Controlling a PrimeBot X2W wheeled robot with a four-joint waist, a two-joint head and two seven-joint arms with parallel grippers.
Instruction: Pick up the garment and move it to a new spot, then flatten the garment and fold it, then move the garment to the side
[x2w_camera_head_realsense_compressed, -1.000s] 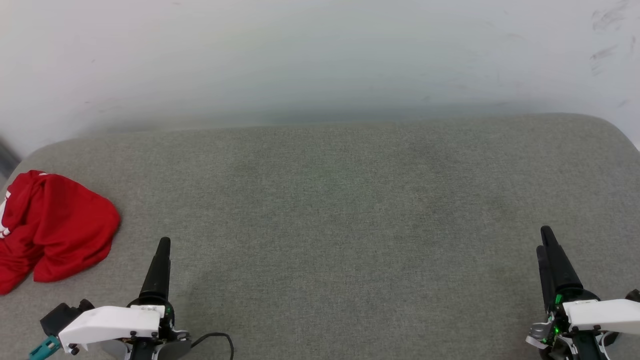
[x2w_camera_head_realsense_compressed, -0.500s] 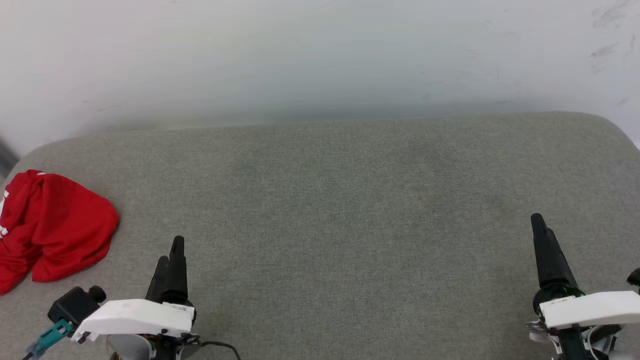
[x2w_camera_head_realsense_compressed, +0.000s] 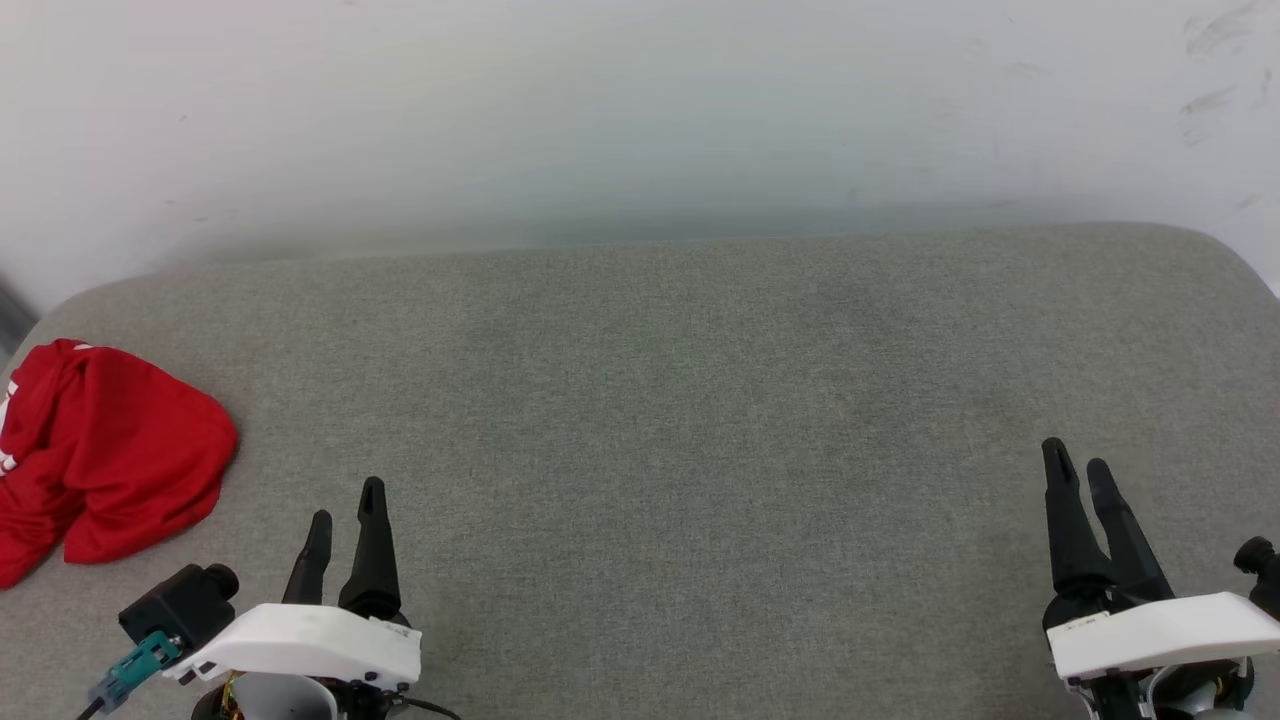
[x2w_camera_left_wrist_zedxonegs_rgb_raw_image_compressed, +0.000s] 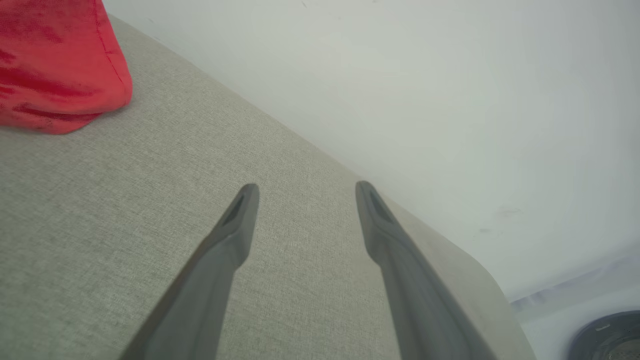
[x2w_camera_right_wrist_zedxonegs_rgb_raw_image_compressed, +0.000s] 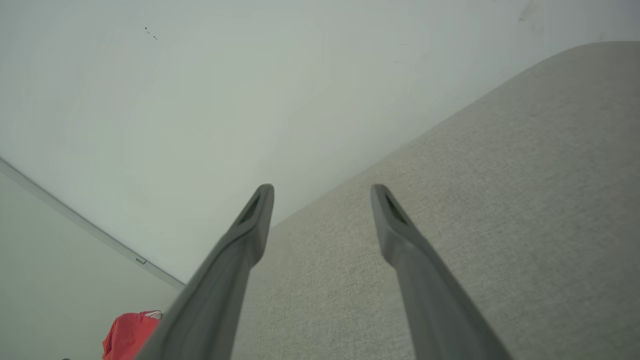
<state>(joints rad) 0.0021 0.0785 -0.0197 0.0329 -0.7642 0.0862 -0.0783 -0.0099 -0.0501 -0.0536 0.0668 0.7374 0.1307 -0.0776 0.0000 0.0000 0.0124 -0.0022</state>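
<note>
One bright red soft-fabric T-shirt (x2w_camera_head_realsense_compressed: 105, 455), crumpled on grey woven cushion (x2w_camera_head_realsense_compressed: 680, 400), far left. Both left gripper (x2w_camera_head_realsense_compressed: 346, 503) and right gripper (x2w_camera_head_realsense_compressed: 1075, 457): jaws apart, empty.

The desk (x2w_camera_head_realsense_compressed: 700, 400) under both tools is covered in grey woven cloth, matt, with a fine, slightly rough grain. Left of the left tool (x2w_camera_head_realsense_compressed: 346, 500), the garment (x2w_camera_head_realsense_compressed: 110, 450) is soft, matt red cloth in rounded folds. The fingers (x2w_camera_left_wrist_zedxonegs_rgb_raw_image_compressed: 220, 260) of the left tool and the right tool (x2w_camera_head_realsense_compressed: 1075, 455) look like smooth, matt dark plastic. Behind each is a white shell (x2w_camera_head_realsense_compressed: 310, 640) of smooth, faintly glossy plastic. The wall (x2w_camera_head_realsense_compressed: 600, 120) beyond the tools is smooth, matt and lightly scuffed.
</note>
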